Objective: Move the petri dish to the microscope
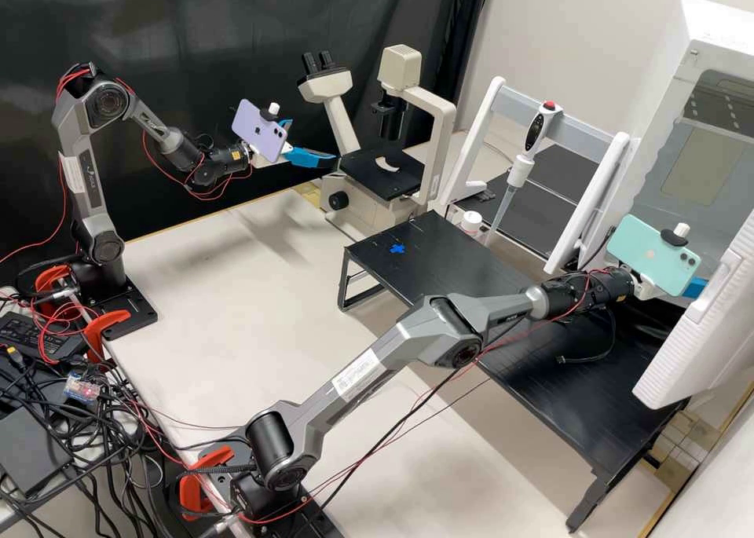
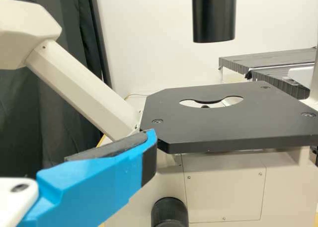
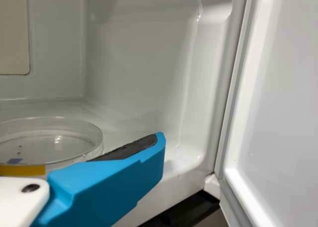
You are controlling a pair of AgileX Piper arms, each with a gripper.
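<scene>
In the high view my left gripper (image 1: 312, 141) hangs open and empty just left of the microscope stage (image 1: 367, 169). In the left wrist view, a blue finger of the left gripper (image 2: 94, 182) shows near the corner of the black stage (image 2: 198, 130), which has a cut-out opening. The right gripper (image 1: 694, 288) reaches the white cabinet's opening. The right wrist view has the clear petri dish (image 3: 54, 137) lying flat on the cabinet floor, with yellow tape at its side. One finger of the right gripper (image 3: 107, 180) stands beside it, open, its near side overlapping the dish.
The cabinet door (image 1: 707, 342) stands open, close to the right gripper. A black raised table (image 1: 463, 267) spans under the right arm. A pipette (image 1: 514, 169) hangs on a white stand, near a white-capped bottle (image 1: 471, 222). The microscope's dark condenser (image 2: 213, 16) overhangs the stage.
</scene>
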